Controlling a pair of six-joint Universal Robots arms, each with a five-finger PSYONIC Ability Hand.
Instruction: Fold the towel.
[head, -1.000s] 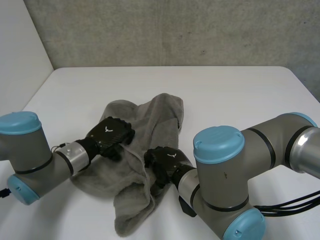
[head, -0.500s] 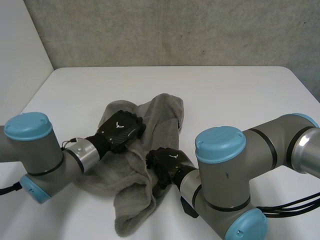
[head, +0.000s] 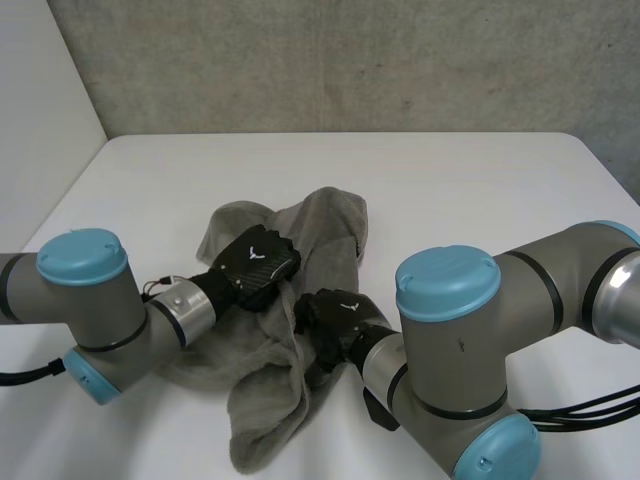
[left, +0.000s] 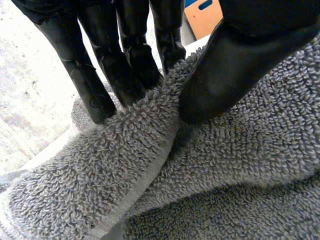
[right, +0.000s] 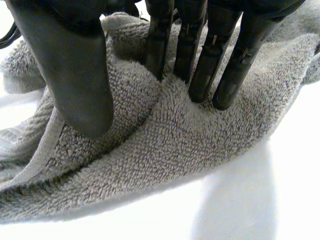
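Head view shows the grey towel (head: 320, 225) lying crumpled on the white desk (head: 450, 190), nearer to me than the middle. One long part of it reaches toward the near edge of the desk, and a wider part spreads toward the grey wall (head: 330, 60). Both of my hands are on it, close to each other but not touching.

My left hand (head: 255, 268) lies on the middle of the towel, a little to my left side, with its back turned up. In the left wrist view, the fingers (left: 122, 75) stand close together on one side of a raised fold, and the thumb (left: 235, 70) presses on the other side. So this hand pinches the fold between thumb and fingers. The flat hem (left: 145, 180) of the towel runs along this fold, below the thumb.

My right hand (head: 338, 312) sits at the right edge of the towel, about half way along it, just beside the bare desk. In the right wrist view, the fingers (right: 200, 65) are nearly straight and side by side, and their tips sink into the soft pile. The thumb (right: 75, 75) pushes down opposite them, and a hump of towel lies loosely between thumb and fingers. Under this hand the towel rests on the desk in loose folds.
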